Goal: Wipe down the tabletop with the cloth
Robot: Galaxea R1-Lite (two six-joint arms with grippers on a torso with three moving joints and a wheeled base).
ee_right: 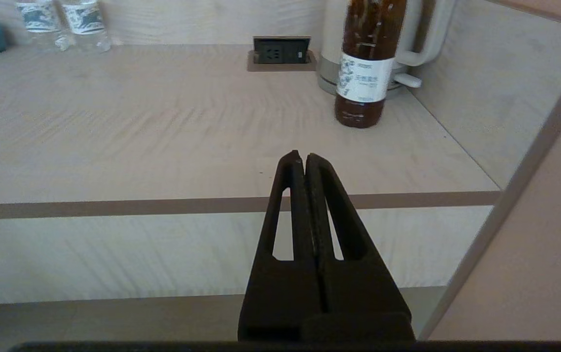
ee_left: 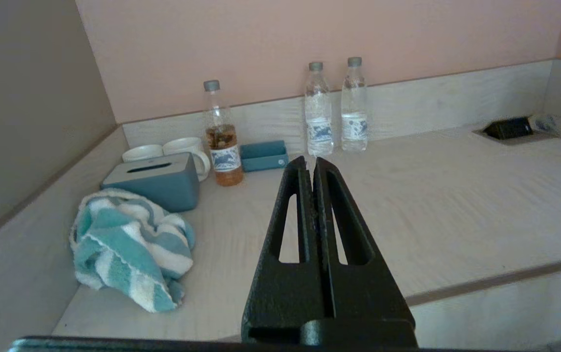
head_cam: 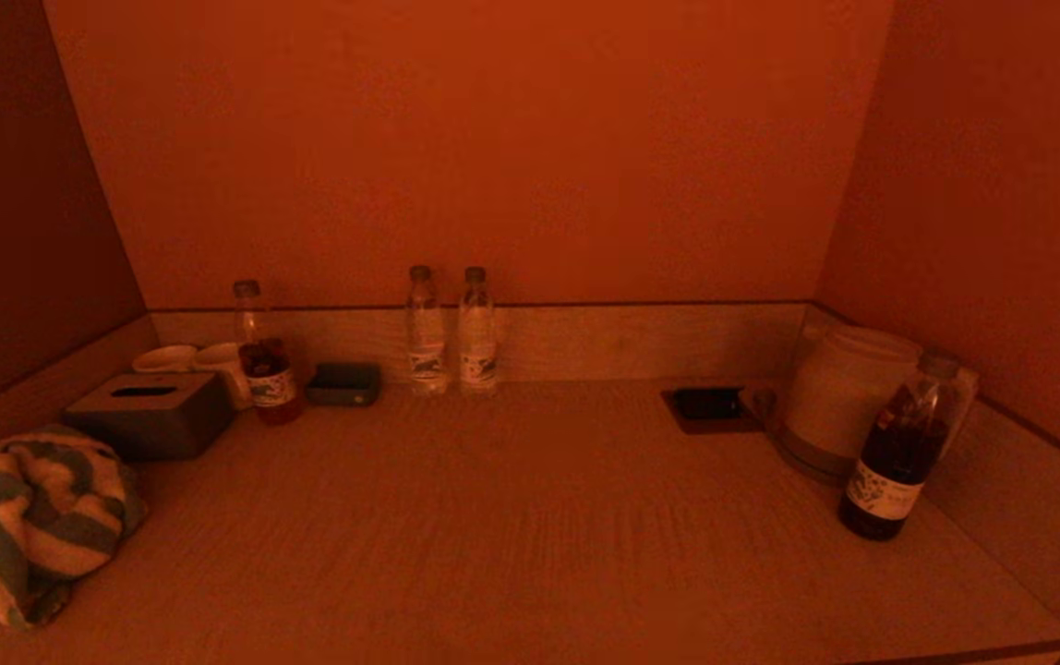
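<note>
Cloth [ee_left: 129, 244], striped, bunched on the tabletop [ee_left: 432, 205] just in front of the tissue box [ee_left: 156, 178], untouched; left gripper [ee_left: 310, 164] fingers pressed together, empty, short of the cloth; right gripper [ee_right: 300, 157] likewise closed, well apart from it; wiping not begun, pickup outstanding.

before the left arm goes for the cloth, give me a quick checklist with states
1. Cloth free on the tabletop, nothing on it: ok.
2. Left gripper open for the grasp: not ok, it is shut.
3. Space between cloth and tissue box: cannot tell, they look very close.
4. Right gripper out of the way: ok, shut, back at the front edge.
5. Middle of the tabletop bare for wiping: ok.
</note>
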